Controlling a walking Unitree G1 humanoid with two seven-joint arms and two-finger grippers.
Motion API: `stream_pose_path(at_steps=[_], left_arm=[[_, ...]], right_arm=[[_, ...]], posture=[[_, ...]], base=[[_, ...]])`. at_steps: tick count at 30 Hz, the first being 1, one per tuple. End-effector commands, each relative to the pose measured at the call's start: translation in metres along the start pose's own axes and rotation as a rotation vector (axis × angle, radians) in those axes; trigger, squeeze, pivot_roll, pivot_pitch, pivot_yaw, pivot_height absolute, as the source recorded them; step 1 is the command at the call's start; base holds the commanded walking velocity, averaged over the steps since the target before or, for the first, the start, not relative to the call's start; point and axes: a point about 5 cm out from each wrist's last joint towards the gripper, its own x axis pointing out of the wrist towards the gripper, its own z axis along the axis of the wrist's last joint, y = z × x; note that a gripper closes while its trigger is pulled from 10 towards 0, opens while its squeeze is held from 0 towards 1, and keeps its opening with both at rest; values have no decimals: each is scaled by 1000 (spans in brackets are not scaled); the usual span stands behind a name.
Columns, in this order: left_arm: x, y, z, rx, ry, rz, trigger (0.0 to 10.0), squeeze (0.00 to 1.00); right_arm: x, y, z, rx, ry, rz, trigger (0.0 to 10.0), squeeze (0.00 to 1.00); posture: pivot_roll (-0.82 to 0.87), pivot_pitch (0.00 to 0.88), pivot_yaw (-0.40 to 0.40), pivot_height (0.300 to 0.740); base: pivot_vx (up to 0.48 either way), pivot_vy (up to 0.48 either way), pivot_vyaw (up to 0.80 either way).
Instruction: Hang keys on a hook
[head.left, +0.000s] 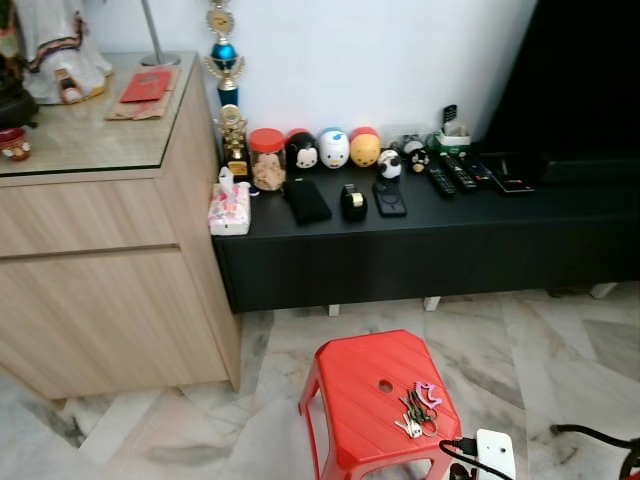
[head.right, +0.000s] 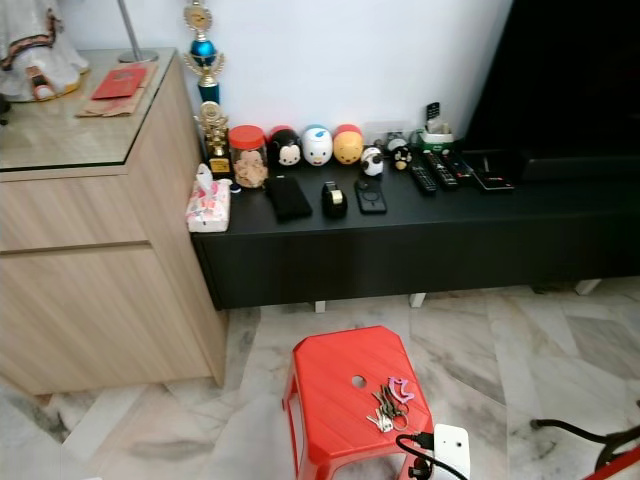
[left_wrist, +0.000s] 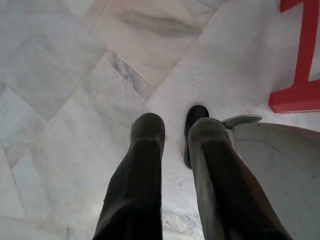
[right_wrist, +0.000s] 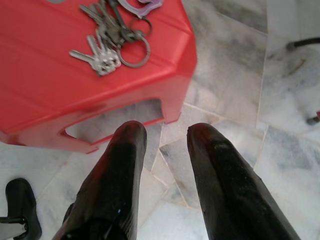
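A bunch of keys (head.left: 418, 409) is lying on the top of a red plastic stool (head.left: 365, 390), toward its right front corner, with a pink tag beside the rings. The stool is standing on the marble floor (head.left: 560, 340) in front of a long black counter (head.left: 420, 225) that is carrying a row of round character figures, a jar with a red lid (head.left: 267, 158), a tissue pack (head.left: 229, 207) and several remotes. A wooden cabinet (head.left: 100, 290) is sitting to the left.

The right wrist view is bringing the keys up close: the right tool (right_wrist: 165, 132) is hovering low beside the stool's edge, its two black fingers spread apart and gripping nothing. The left tool (left_wrist: 175, 125) is hanging over bare floor by a stool leg, fingers slightly parted, empty.
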Motion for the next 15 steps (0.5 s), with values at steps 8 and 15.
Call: stream_pose_path(at_steps=[8, 15], left_arm=[[-2, 8, -3, -4, 11, 36, 10000, 0], [-4, 17, -6, -7, 18, 57, 10000, 0]], right_arm=[[2, 23, 5, -10, -19, 47, 10000, 0], [2, 32, 2, -37, -21, 78, 10000, 0]], posture=[[145, 0, -118, 740], [179, 0, -129, 740]], base=[[0, -165, 359], [0, 0, 0]])
